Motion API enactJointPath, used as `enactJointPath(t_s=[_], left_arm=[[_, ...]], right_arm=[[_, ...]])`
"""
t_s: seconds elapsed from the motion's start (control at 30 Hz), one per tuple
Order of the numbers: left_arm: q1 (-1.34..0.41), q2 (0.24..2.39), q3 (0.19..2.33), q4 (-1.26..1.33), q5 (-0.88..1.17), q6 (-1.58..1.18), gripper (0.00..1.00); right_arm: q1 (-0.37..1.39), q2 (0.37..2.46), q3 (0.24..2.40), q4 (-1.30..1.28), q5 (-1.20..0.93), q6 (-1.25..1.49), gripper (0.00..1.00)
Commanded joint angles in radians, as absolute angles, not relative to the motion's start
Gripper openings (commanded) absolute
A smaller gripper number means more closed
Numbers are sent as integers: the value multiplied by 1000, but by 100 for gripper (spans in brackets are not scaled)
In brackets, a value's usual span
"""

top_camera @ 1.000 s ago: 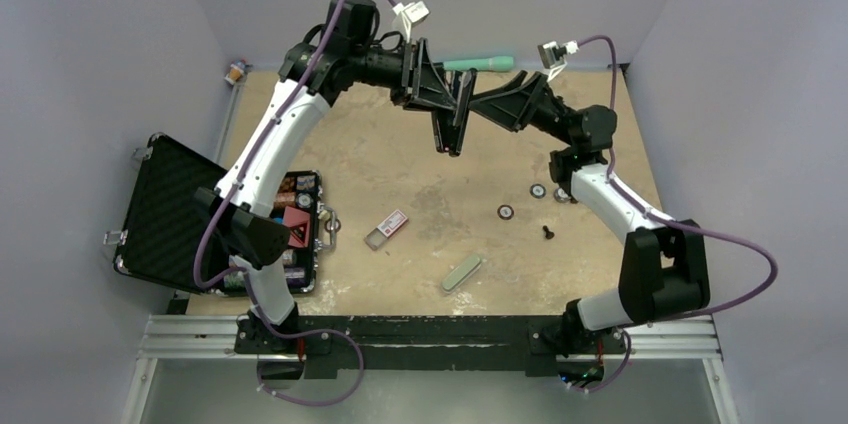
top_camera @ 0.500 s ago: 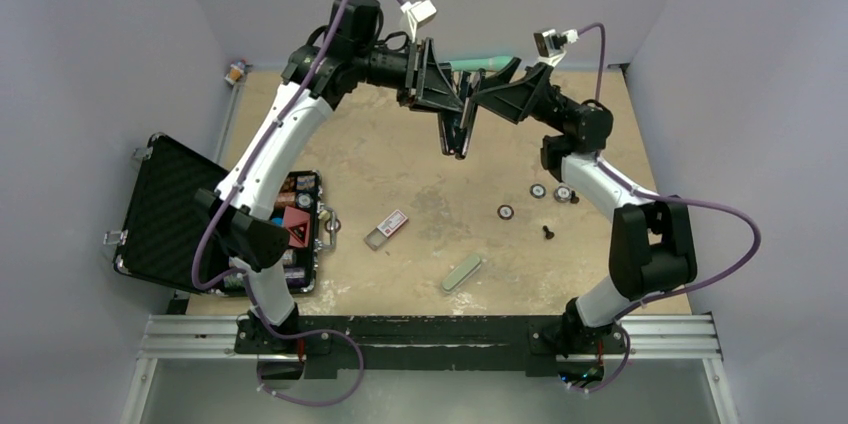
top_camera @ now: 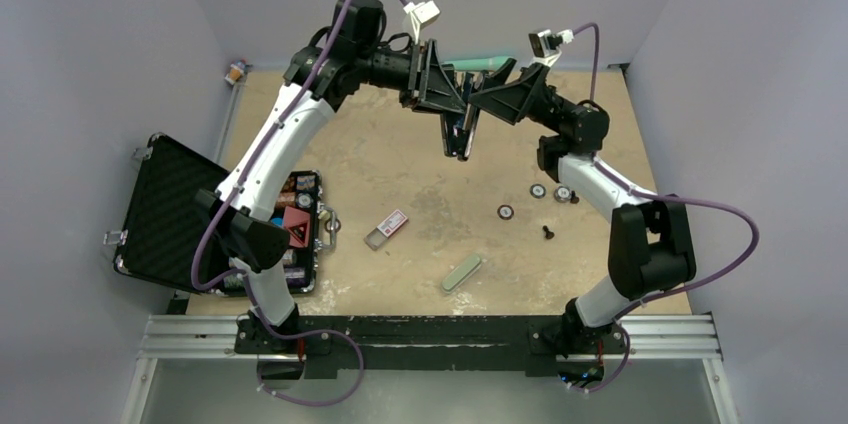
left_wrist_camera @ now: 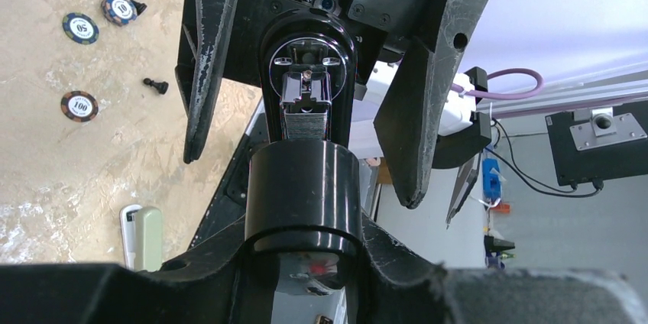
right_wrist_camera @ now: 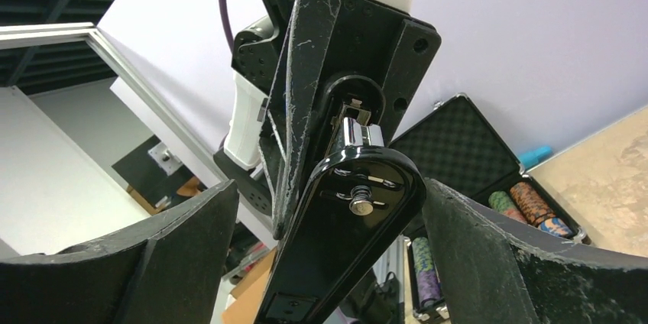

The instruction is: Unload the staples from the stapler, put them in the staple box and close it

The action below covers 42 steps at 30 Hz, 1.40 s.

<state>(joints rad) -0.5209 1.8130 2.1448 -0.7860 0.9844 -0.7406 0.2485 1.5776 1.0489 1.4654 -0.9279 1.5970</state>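
Over the far middle of the worktop (top_camera: 420, 176), pinches the one stapler (top_camera: 458, 136) in the left gripper (top_camera: 452, 112), well clear of the surface, long body hanging down. Flanks one end of it with the right gripper (top_camera: 483, 101), spread wide, fingers (right_wrist_camera: 168, 263) on either side of the black body; cannot tell whether either pad touches. Raises both arms from the near rail, elbows outward, wrists meeting nose to nose. Below, counts three poker chips (top_camera: 505, 211) lying flat on the right, two small black peg-like pieces (top_camera: 547, 232) near them, one pale green oblong piece (top_camera: 461, 272), one clear box with a red-and-white label (top_camera: 387, 229), one open black case (top_camera: 165, 209) at the left edge.
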Motion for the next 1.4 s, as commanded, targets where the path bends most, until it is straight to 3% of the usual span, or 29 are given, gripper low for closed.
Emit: enactJointPath(t_s=[0.0, 0.27, 0.6, 0.7, 0.73, 0.87, 1.03, 1.07, 1.1, 1.37], left_arm=[[-535, 1743, 2149, -740, 1000, -729, 0], [-545, 1730, 2142, -760, 980, -704, 0], [-546, 1707, 2111, -761, 957, -697, 0], [-545, 1701, 2098, -764, 940, -700, 0], [-546, 1701, 2095, -770, 935, -698, 0], [-546, 1687, 2067, -778, 916, -692, 18], [-544, 1650, 2010, -778, 911, -679, 57], [-544, 1641, 1998, -779, 916, -676, 86], [-543, 1633, 1987, -785, 916, -669, 98], [-524, 1543, 1893, -902, 809, -579, 100]], right_arm=[[255, 1541, 1050, 1478, -868, 1589, 93], [258, 1521, 1043, 1421, -844, 1560, 81], [270, 1499, 1014, 1367, -874, 1520, 25], [271, 1491, 999, 1342, -874, 1509, 13], [271, 1487, 1002, 1304, -878, 1490, 3], [271, 1455, 1007, 1095, -881, 1376, 0], [271, 1419, 1001, 924, -873, 1289, 0], [271, 1410, 1009, 865, -870, 1259, 0], [270, 1399, 1022, 792, -864, 1215, 0], [271, 1338, 1134, 245, -737, 919, 0]])
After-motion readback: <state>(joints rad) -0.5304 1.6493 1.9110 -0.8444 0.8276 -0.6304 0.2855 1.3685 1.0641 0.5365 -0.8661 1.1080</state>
